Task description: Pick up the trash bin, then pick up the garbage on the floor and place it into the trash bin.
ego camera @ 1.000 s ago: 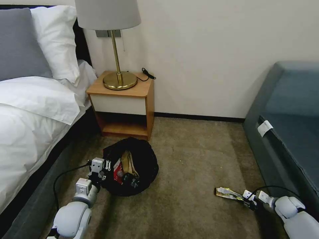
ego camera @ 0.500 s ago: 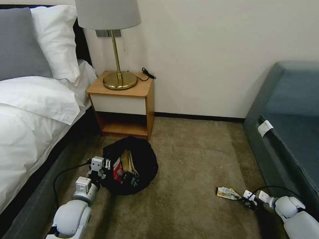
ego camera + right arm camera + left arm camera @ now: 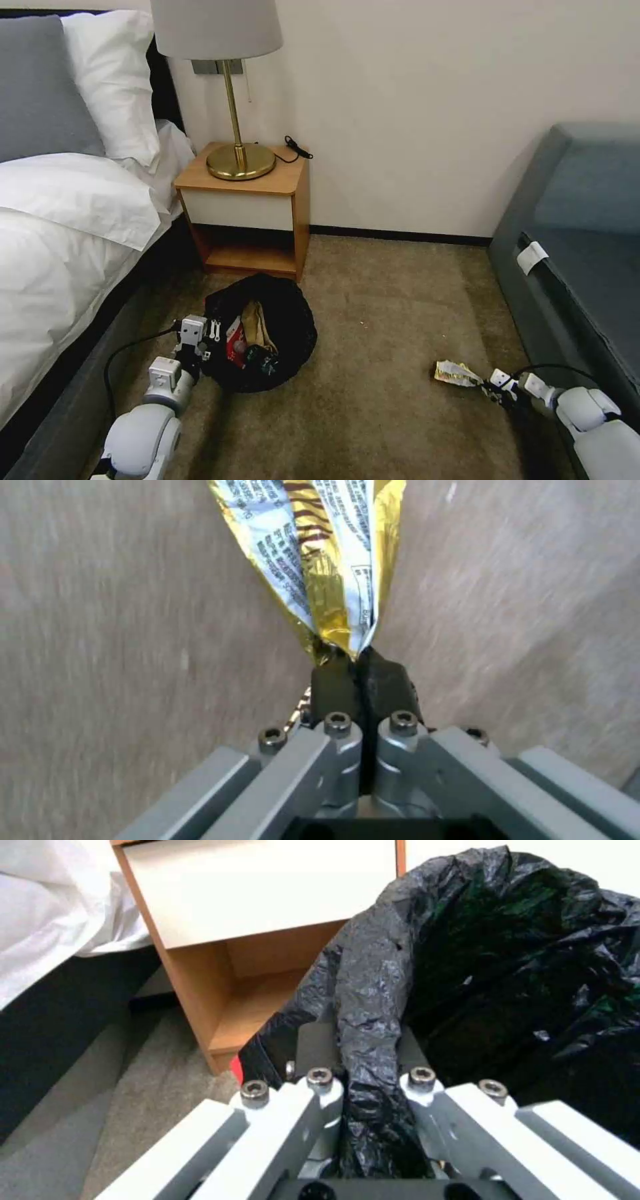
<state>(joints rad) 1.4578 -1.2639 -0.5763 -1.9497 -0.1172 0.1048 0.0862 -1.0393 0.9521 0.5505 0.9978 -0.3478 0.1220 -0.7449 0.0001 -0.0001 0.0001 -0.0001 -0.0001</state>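
Wrapper: the long yellow-white wrapper point(image 3: 456, 373) lies out on the carpet point(image 3: 393, 320) toward the sofa side, one end pinched in the right gripper point(image 3: 492, 389), the rest stretched away from it, low over the carpet.
Right gripper: clamped on the wrapper's end; in the right wrist view its dark pads point(image 3: 337, 685) meet with the foil point(image 3: 320, 555) caught between them.
Bin: the trash bin point(image 3: 263, 333) is held up off the carpet in front of the nightstand point(image 3: 247, 207), near the bed's edge, well apart from the wrapper.
Bin contents: a red packet point(image 3: 235, 341), tan paper point(image 3: 257, 327) and something small and dark are inside the black liner.
Left gripper: the left gripper point(image 3: 208, 335) is at the bin's rim on the bed side; the left wrist view shows its fingers point(image 3: 320, 1090) closed on a fold of the liner point(image 3: 367, 1005).
Step in hand: the last piece of litter, judged from the filled bin, is grasped but not yet binned.
Next move: lift the wrapper clear, carry it across to the bin's mouth, and release over the opening while the left arm holds the bin steady.
View difference: the head view gives the gap between wrapper and bin; the wrist views alone confirm both grips.
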